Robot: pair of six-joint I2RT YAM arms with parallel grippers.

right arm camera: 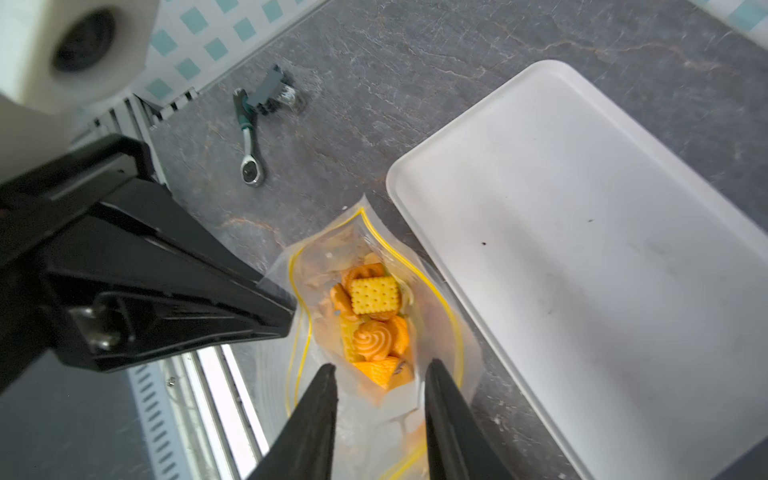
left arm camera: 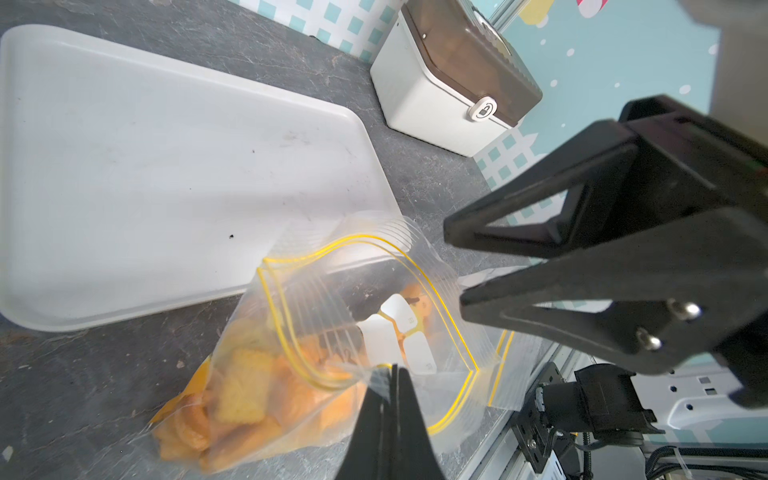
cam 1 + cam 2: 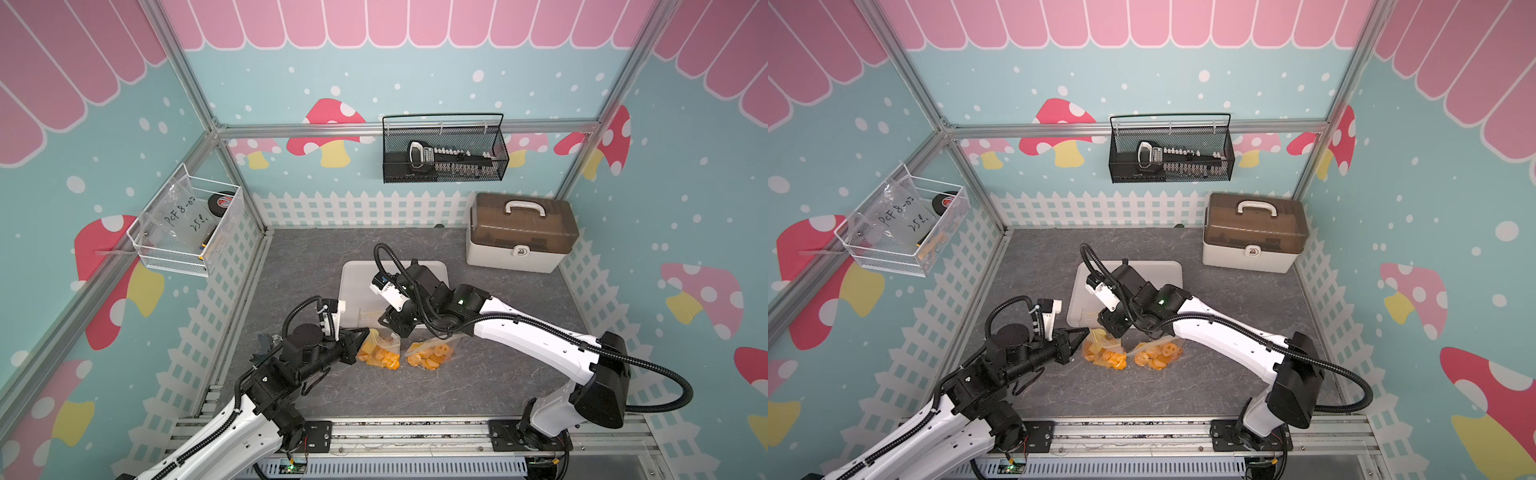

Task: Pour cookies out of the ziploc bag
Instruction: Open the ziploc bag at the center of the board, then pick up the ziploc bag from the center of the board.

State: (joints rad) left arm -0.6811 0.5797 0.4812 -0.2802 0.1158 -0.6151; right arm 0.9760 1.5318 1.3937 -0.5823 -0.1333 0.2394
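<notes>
The clear ziploc bag (image 3: pixel 379 353) with a yellow zip line stands on the grey table, just in front of the white tray (image 3: pixel 357 286). Its mouth gapes open (image 1: pixel 316 266). Orange and yellow cookies (image 1: pixel 374 295) fill it, also seen through its side (image 2: pixel 245 395). My left gripper (image 2: pixel 392 370) is shut on the bag's rim, reaching in from the left (image 3: pixel 365 332). My right gripper (image 1: pixel 380 370) hangs over the mouth from the right (image 3: pixel 388 322). It is open, with its jaws by the bag's right edge. The tray (image 1: pixel 582 249) holds nothing.
A second clear bag of cookies (image 3: pixel 430 353) lies right of the first, under my right arm. A ratchet wrench (image 1: pixel 249 141) lies near the left fence. A white box with a brown lid (image 3: pixel 519 232) stands at the back right. Wire baskets hang on the walls.
</notes>
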